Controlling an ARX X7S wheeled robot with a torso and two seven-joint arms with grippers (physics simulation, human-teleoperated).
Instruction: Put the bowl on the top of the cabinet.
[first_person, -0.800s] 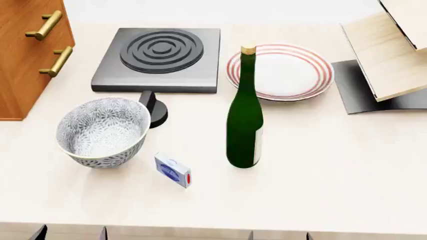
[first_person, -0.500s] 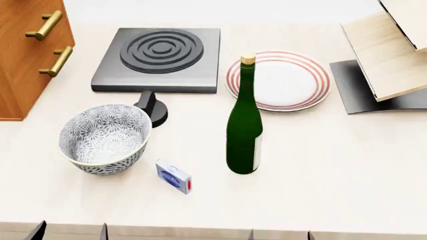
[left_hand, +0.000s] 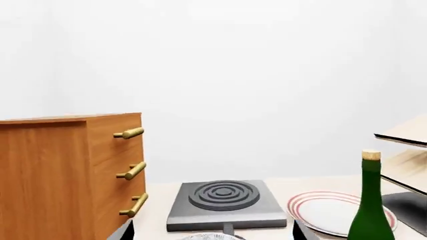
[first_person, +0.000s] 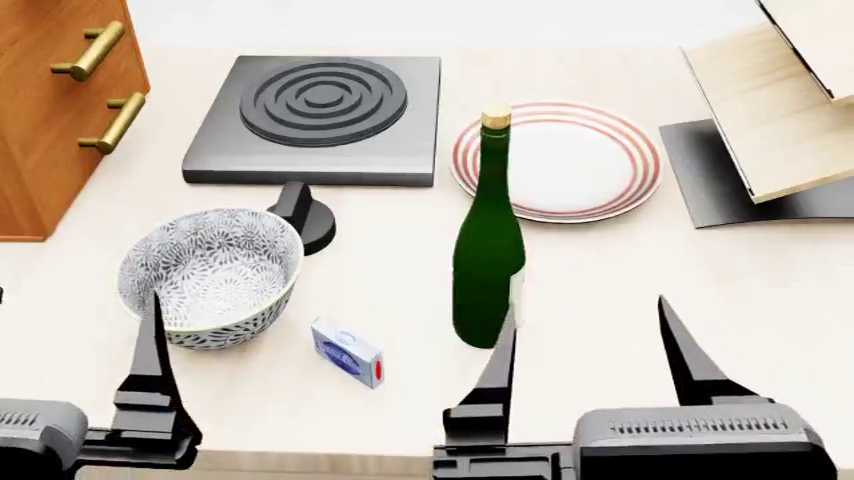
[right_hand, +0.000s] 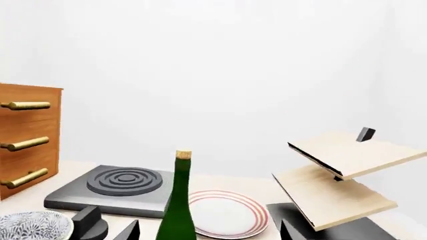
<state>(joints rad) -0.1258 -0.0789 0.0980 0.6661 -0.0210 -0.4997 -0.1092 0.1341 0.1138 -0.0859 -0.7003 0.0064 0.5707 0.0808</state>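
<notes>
Cabinet (first_person: 54, 110) top offscreen; left gripper (first_person: 80, 370) seemingly half-cropped.

Both grippers matte black/dark grey. Right gripper (first_person: 587, 345): two tall fingers (first_person: 681, 345) tapering to sharp pts, stepped blocky bases, on a boxy grey body w/ fine ribbed strip across top. Left gripper (first_person: 80, 350): same spike-shaped finger (first_person: 150, 360), rounded grey housing at frame corner.

I see the bowl (first_person: 210, 276) sitting upright on the pale counter, a deep round thing, white with a dense grey leaf pattern inside and out, its mouth open toward me. The cabinet (first_person: 60, 95) stands beyond it to the left, apart from it. It is tall, boxy, orange-brown wood grain, with brass bar handles on its front and a lighter flat top (left_hand: 63, 118).
</notes>
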